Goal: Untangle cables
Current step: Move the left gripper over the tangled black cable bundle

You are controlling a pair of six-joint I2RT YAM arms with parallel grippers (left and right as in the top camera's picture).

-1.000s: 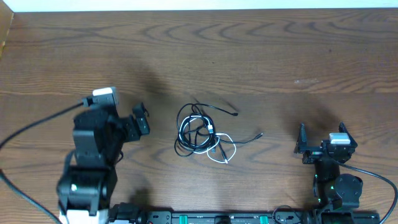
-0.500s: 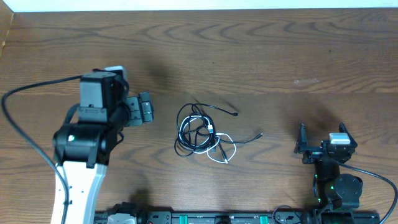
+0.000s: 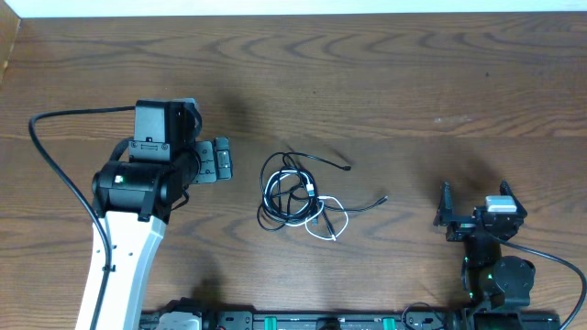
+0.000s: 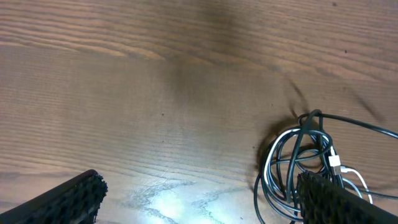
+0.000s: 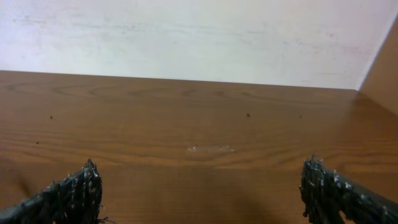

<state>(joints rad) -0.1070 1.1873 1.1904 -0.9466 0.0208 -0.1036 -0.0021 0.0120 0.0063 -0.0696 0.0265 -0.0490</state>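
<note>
The cables (image 3: 298,195) lie in a tangled pile at the table's middle: black cords coiled in loops with a white cord looping at the lower right, and loose plug ends pointing right. They also show in the left wrist view (image 4: 311,163) at the lower right. My left gripper (image 3: 217,161) is open and empty, to the left of the pile and above the table; in its own view (image 4: 199,199) its right finger partly covers the coils. My right gripper (image 3: 475,206) is open and empty at the front right, far from the cables; its own view (image 5: 202,196) shows bare wood and the pale wall behind it.
The wooden table (image 3: 385,82) ends at a pale wall along the back. My left arm's thick black cable (image 3: 55,156) arcs over the table's left side. A black rail (image 3: 303,321) with both arm bases runs along the front edge.
My left arm has swung up and to the right, bringing its open gripper closer to the cable pile. The right arm and the cables have not moved.
</note>
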